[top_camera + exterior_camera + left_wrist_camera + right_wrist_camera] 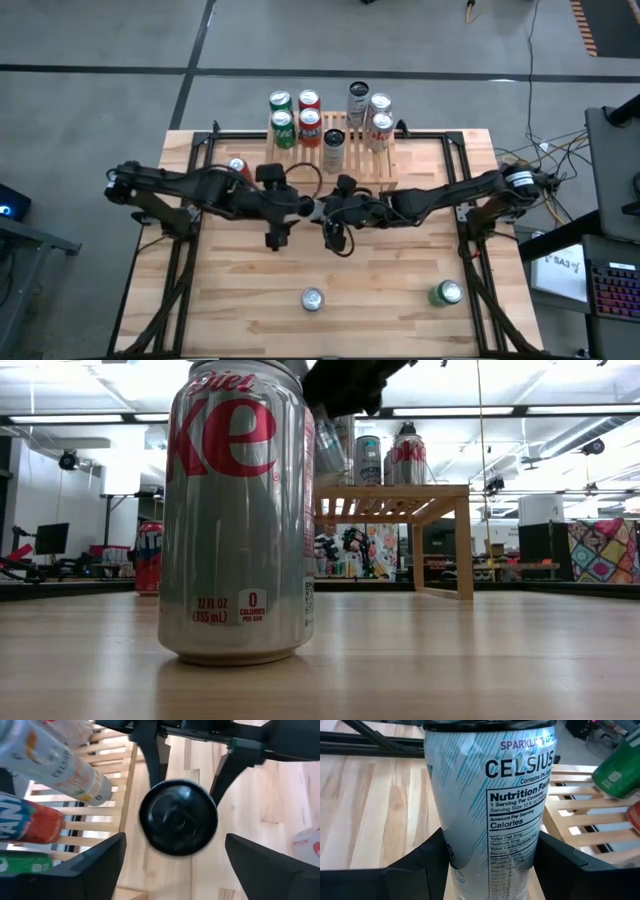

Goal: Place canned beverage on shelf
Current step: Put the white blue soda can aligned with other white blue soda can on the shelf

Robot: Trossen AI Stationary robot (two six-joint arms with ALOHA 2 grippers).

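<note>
At table centre, right end effector (pixel 322 211) clasping Celsius can (pixel 490 800), left end effector (pixel 296 207) spread.

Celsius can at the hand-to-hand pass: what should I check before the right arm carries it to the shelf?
1. Right hand closed on the Celsius can: ok.
2. Left hand open, its fingers apart from the can: ok.
3. Bare slats on the shelf for one more can: ok.
4. Can's tilt in the grip: well off upright.
5. Diet Coke can standing near the table's front edge, away from the route to the shelf: ok.
</note>
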